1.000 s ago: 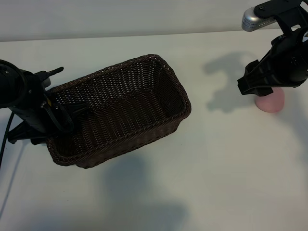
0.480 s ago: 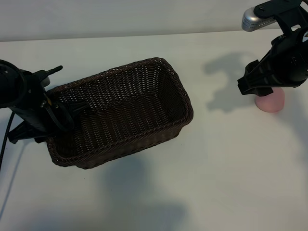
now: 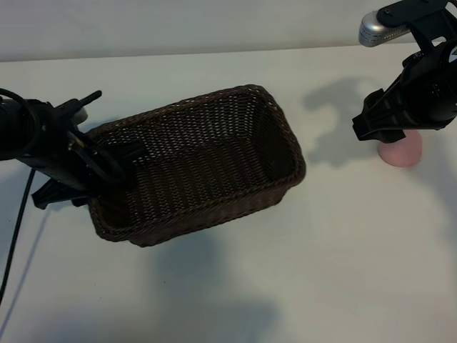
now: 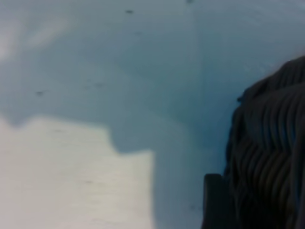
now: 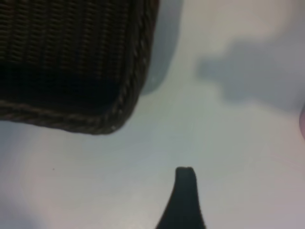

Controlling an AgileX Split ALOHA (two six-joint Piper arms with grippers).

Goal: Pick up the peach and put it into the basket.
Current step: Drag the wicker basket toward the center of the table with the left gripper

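The dark brown woven basket [image 3: 207, 214] lies mid-table, long side slanting up to the right. My left gripper [image 3: 107, 163] is shut on the rim at its left end, one finger inside and one outside. The left wrist view shows the wicker wall [image 4: 271, 143] right beside a dark finger [image 4: 214, 200]. The pale pink peach [image 3: 401, 151] rests on the table at the far right, half hidden under my right gripper [image 3: 382, 132], which hovers open just above it. In the right wrist view one finger [image 5: 185, 191] shows over bare table, with a corner of the basket [image 5: 128, 90] beyond.
The white tabletop [image 3: 321, 271] stretches bare between the basket's right end and the peach, and along the whole front. A black cable [image 3: 18, 229] trails down from the left arm.
The left arm has dragged the basket to the right, towards the peach, and the left jaws have drawn in on the rim. The right arm and peach have not moved.
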